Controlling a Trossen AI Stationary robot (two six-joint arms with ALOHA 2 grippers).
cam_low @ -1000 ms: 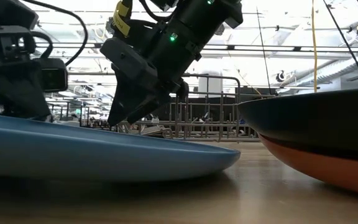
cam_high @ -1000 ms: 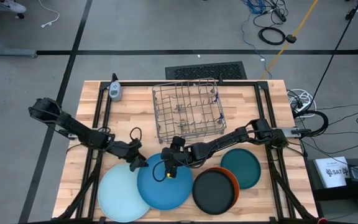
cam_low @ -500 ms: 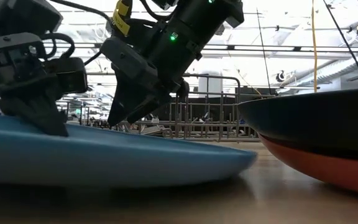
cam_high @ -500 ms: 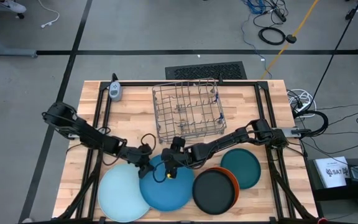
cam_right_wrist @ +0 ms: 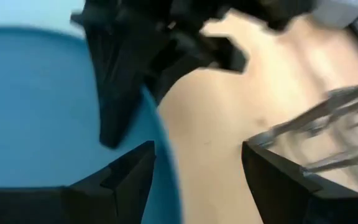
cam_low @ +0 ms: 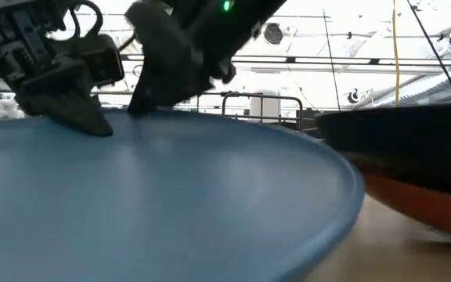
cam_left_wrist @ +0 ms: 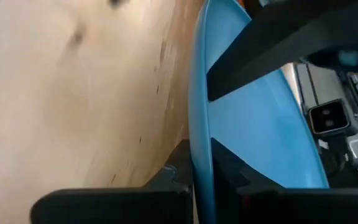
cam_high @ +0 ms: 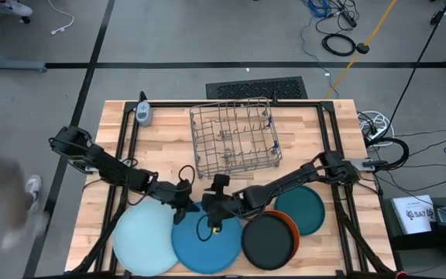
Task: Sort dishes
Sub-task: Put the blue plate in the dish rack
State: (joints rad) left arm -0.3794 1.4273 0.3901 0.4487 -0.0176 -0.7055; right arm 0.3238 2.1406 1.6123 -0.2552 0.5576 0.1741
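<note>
Mid-blue plate (cam_high: 207, 249) sits at the near edge of the wooden table (cam_high: 169, 139), and in the low view its rim (cam_low: 210, 196) fills most of the picture, tilted up toward the camera and hiding much of what lies behind it. Beside it on the left lies the pale blue plate (cam_high: 142, 248), its edge tucked under or against the mid-blue one; which of the two cannot be determined. To the right, the black plate (cam_high: 268, 240) rests on the orange plate (cam_high: 289, 223), of which only a crescent shows, and the dark teal plate (cam_high: 304, 208) is partly covered by the right arm. The left gripper (cam_high: 183, 203) is at the far left rim of the mid-blue plate; the left wrist view shows that rim (cam_left_wrist: 199, 124) passing edge-on between its jaws, one finger on each face, so the jaws are closed on the plate. The right gripper (cam_high: 212, 208) is at the far rim of the same plate, just beside the left one; its jaws stand apart in the right wrist view, with the plate edge (cam_right_wrist: 160, 137) between them and no clear contact. Farther back stands the grey wire dish rack (cam_high: 233, 143), holding no plates. A small grey device (cam_high: 144, 113) lies at the far left corner.
</note>
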